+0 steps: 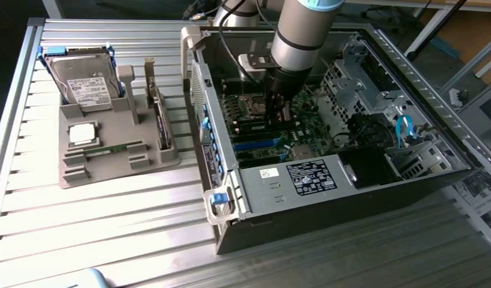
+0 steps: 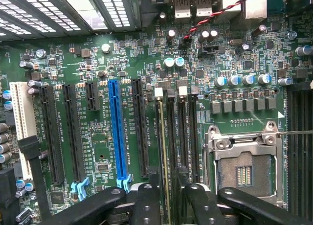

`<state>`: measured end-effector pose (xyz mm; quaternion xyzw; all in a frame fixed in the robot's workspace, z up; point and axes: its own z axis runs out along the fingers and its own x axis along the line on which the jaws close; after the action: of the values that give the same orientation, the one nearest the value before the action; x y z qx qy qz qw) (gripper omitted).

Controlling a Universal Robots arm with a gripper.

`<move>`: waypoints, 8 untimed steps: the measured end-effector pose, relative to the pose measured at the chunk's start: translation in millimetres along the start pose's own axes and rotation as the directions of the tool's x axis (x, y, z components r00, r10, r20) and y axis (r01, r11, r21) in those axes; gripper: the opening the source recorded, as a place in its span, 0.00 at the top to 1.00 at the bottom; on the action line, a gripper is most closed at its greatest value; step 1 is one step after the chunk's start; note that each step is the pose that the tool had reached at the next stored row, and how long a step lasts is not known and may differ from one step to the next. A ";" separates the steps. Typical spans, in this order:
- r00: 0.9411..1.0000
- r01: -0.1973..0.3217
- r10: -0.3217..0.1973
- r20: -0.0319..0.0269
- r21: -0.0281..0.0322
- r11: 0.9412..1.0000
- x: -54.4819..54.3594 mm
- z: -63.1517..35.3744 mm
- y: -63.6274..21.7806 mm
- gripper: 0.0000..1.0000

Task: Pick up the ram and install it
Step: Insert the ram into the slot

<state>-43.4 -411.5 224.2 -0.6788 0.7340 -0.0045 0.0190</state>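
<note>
Your gripper [image 2: 168, 205] sits over the ram [image 2: 164, 156], seated edge-on in its slot [image 2: 172, 137]; jaws parted, gripping nothing. Check both ends sit level before you clear.

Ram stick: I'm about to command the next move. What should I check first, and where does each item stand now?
1. Ram standing edge-on in a memory slot: ok.
2. Ram pushed fully home, end latches closed: cannot tell.
3. Gripper open, fingers on either side of the ram with gaps: ok.
4. Red-black twisted wire away from the gripper: ok.
5. Arm clear of the case wall: ok.
</note>
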 end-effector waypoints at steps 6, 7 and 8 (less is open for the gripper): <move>1.000 0.000 0.000 -0.001 0.000 1.000 0.0 -0.1 0.0 0.73; 1.000 0.000 0.000 -0.001 0.000 1.000 0.0 -0.8 0.0 0.73; 1.000 0.000 0.000 -0.001 0.000 1.000 0.0 -1.8 -0.1 0.73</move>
<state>-43.4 -411.5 226.0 -0.6788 0.7341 -0.0048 0.0187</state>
